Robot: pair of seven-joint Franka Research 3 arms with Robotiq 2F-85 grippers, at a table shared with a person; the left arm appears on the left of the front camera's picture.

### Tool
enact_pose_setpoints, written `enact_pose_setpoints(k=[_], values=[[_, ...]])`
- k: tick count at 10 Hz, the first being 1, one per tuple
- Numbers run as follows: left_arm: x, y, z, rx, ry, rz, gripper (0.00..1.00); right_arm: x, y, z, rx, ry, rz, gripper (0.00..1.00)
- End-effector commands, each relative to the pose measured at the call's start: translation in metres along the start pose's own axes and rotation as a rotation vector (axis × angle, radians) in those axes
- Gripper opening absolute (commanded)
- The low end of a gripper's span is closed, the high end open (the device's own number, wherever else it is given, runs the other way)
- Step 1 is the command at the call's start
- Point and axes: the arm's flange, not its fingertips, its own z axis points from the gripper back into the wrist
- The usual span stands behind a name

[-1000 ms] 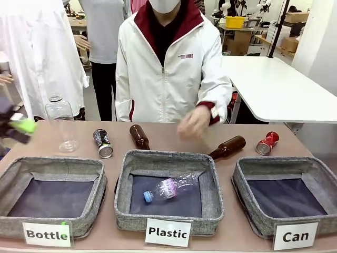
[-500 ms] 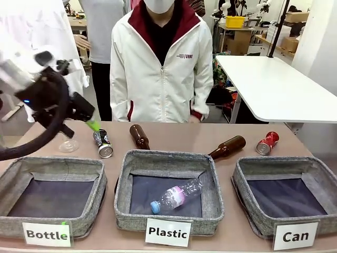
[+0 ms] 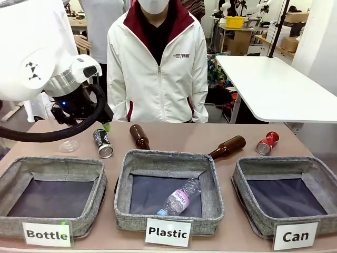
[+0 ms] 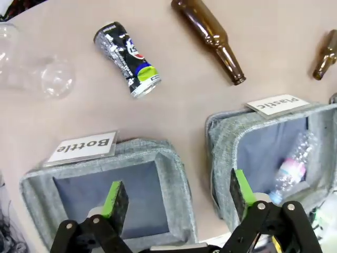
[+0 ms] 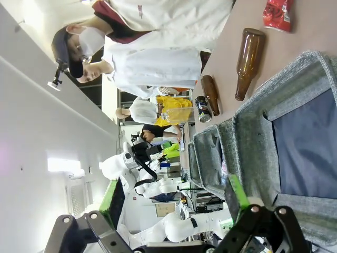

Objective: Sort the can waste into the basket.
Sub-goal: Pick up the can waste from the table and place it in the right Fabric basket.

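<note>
Left gripper [image 4: 178, 187], fingers spread, hangs near the black can [image 3: 103, 143] at far left, apparently staged to grasp it. Red can [image 3: 267, 143] lies far right, just behind the Can basket [image 3: 279, 162]. Right gripper [image 5: 174, 194]: fingers spread.

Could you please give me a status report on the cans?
Left gripper open, near black can. Right gripper open, empty. Red can lies beyond Can basket. Brown bottle beside black can.
</note>
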Motion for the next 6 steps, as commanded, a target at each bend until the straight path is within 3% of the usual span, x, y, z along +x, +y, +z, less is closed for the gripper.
enact_pose_setpoints(k=[1, 2, 3, 6], values=[[-0.009, 0.006, 0.008, -0.068, -0.002, -0.033, 1.0, 0.0, 0.0, 0.001, 0.006, 0.007, 0.024, 1.0], [0.0, 0.0, 0.0, 0.0, 0.0, 0.0, 1.0, 0.0, 0.0, 0.001, 0.006, 0.007, 0.024, 1.0], [0.032, -0.001, -0.015, -0.017, 0.136, 0.036, 1.0, 0.0, 0.0, 0.001, 0.006, 0.007, 0.024, 1.0], [0.063, -0.006, -0.042, 0.06, 0.149, 0.134, 1.0, 0.0, 0.0, 0.001, 0.006, 0.007, 0.024, 1.0]])
